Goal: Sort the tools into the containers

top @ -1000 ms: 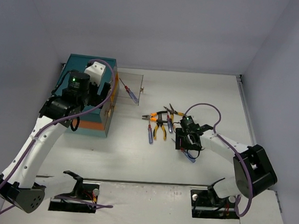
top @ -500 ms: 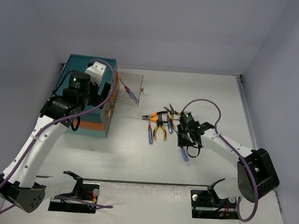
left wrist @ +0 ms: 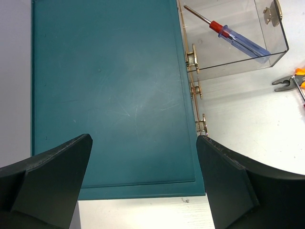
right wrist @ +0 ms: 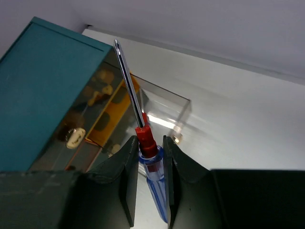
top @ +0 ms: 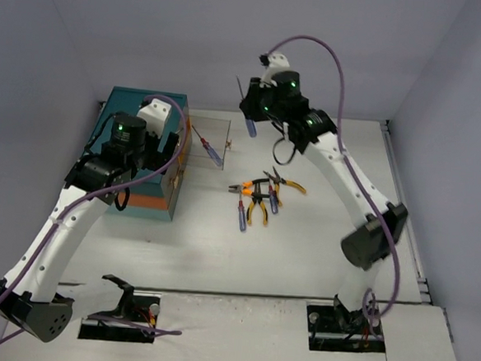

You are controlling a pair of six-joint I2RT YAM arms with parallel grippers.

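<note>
Teal chest [left wrist: 109, 86] with an orange band [top: 152, 201] and brass knobs [left wrist: 192, 57]. Gripped screwdriver [right wrist: 151, 160]: translucent blue handle, red collar, silver shaft. Drawer screwdriver [left wrist: 238, 39] matches it. Pliers [top: 261, 213] have orange-yellow handles. White table [top: 219, 245], pale lavender-grey walls [top: 234, 31].

overhead camera takes in the whole bench [top: 319, 244]; left wrist camera stares straight down, close over the teal chest [left wrist: 109, 95]; right wrist view shares chest and clear drawer [right wrist: 183, 109].
</note>
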